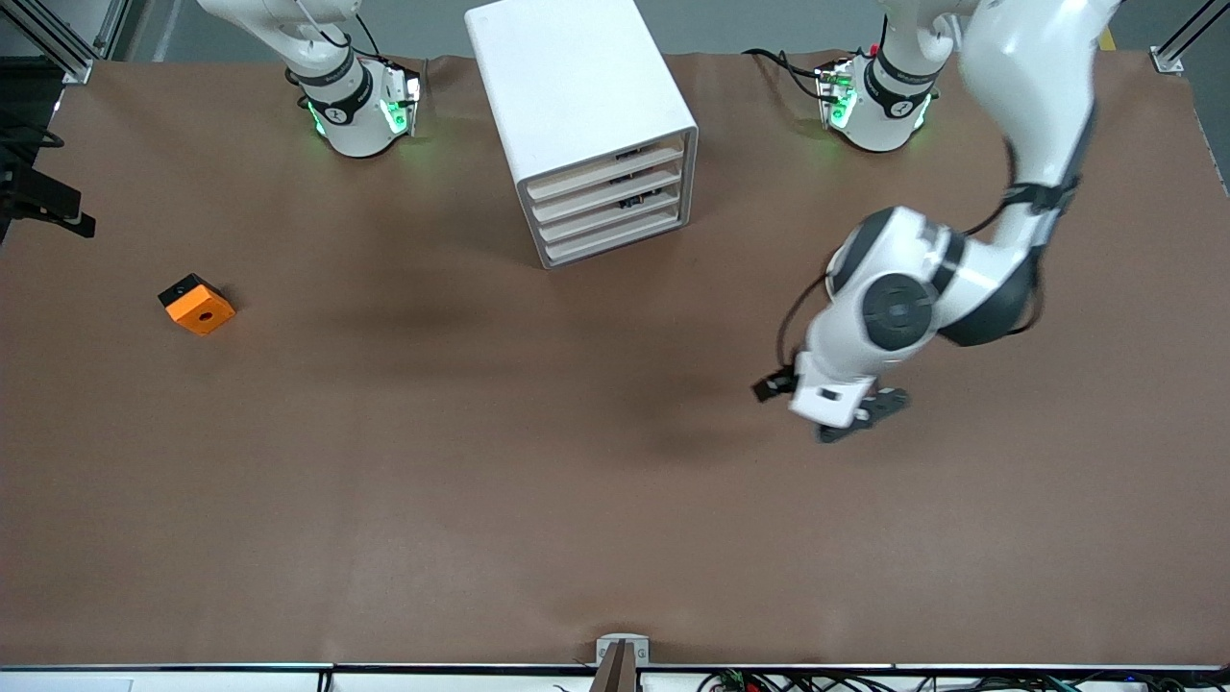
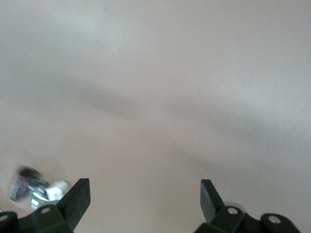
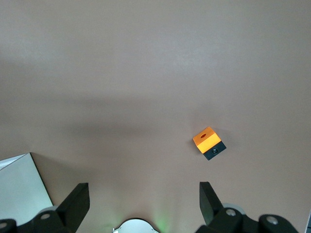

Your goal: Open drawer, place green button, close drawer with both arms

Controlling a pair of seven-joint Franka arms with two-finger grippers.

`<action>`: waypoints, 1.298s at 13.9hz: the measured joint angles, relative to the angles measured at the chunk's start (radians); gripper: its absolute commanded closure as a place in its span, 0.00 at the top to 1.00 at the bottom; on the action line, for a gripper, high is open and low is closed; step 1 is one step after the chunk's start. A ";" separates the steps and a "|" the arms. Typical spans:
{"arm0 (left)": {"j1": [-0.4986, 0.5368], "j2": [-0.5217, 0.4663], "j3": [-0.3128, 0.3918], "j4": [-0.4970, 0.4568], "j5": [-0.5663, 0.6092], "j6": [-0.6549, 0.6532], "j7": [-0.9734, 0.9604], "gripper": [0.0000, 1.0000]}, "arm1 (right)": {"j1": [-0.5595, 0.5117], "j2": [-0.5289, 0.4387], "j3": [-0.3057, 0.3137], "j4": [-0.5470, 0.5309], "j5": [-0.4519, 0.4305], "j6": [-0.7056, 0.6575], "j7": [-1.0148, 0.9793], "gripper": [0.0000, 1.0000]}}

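The white cabinet (image 1: 577, 106) stands between the arms' bases, and each drawer (image 1: 610, 197) with its cream front is pushed in. My left gripper (image 1: 865, 415) hangs well above bare table toward the left arm's end, nearer the front camera than the cabinet. In the left wrist view, the left gripper (image 2: 146, 187) is open and empty. A small blurred part (image 2: 29, 187) with a round greyish end and bluish bits lies beside one fingertip (image 2: 77, 194); I cannot tell if it is the button. My right gripper (image 3: 144, 190) is open and empty, high over the table.
An orange square block (image 1: 197, 304) with a black hole lies toward the right arm's end of the table; the right wrist view shows that orange block (image 3: 209, 143) too. A corner of the cabinet (image 3: 19, 189) shows there. Brown table (image 1: 480, 481) spreads around.
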 measured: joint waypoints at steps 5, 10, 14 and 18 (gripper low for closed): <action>0.135 -0.132 0.000 0.001 0.012 -0.045 0.140 1.00 | -0.001 -0.034 -0.002 -0.040 0.000 0.007 0.055 1.00; 0.156 -0.295 0.084 0.001 0.011 -0.144 0.406 1.00 | 0.003 -0.038 0.005 -0.046 0.000 0.009 0.082 1.00; 0.128 -0.438 0.170 -0.003 0.004 -0.306 0.510 1.00 | 0.005 -0.056 0.007 -0.068 0.000 0.015 0.085 1.00; 0.046 -0.512 0.289 -0.009 -0.050 -0.410 0.614 1.00 | 0.014 -0.121 0.008 -0.162 0.000 0.080 0.086 1.00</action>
